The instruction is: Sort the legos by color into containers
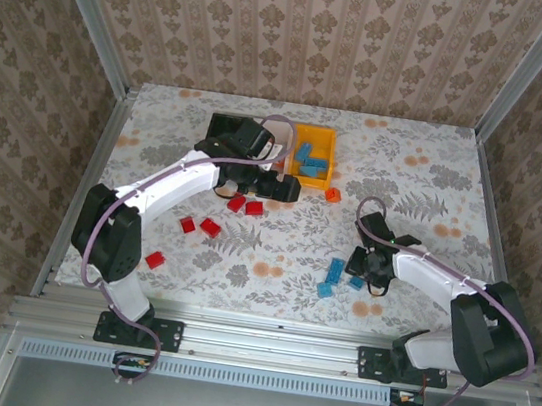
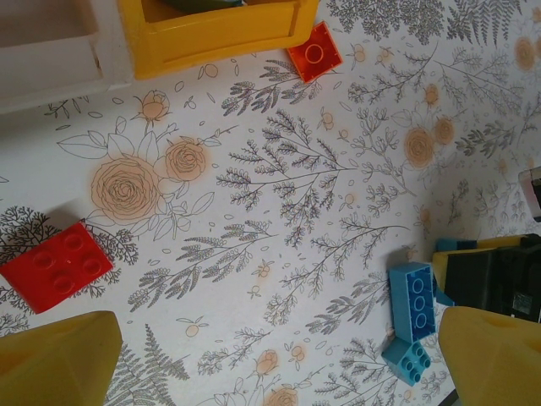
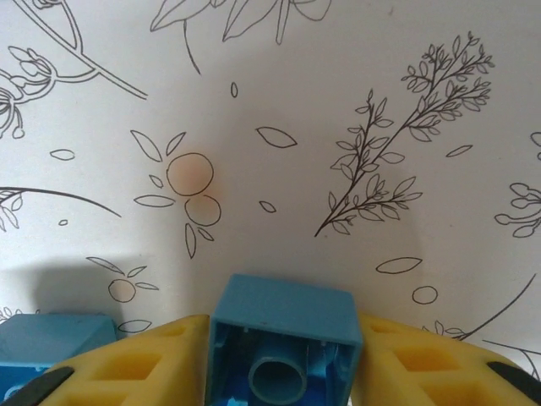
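Floral-printed white tabletop (image 1: 455, 189), walled in by damask wallpaper, carries the sort. Low and right of centre in the overhead view, the right gripper (image 3: 283, 359) has its yellow fingers pressed onto a small light blue studded plastic brick (image 3: 283, 315), hollow underside facing the wrist camera; whether it has left the table cannot be told. Other blue bricks lie in the orange-yellow rectangular plastic bin (image 1: 313, 180) at upper centre, so that is judged the destination. A good carry would lift straight up first, clearing the loose blue bricks (image 1: 336, 269) just beside the grip, then travel up-frame and let go only once over the bin's opening. In the way: the left gripper (image 2: 277, 364), fingers spread wide with nothing between them, hangs just in front of that bin, and a small orange brick (image 1: 333, 195) sits near its lower right corner. Red bricks (image 1: 237, 202) lie scattered left of centre; a white bin (image 2: 51, 63) stands beside the yellow one
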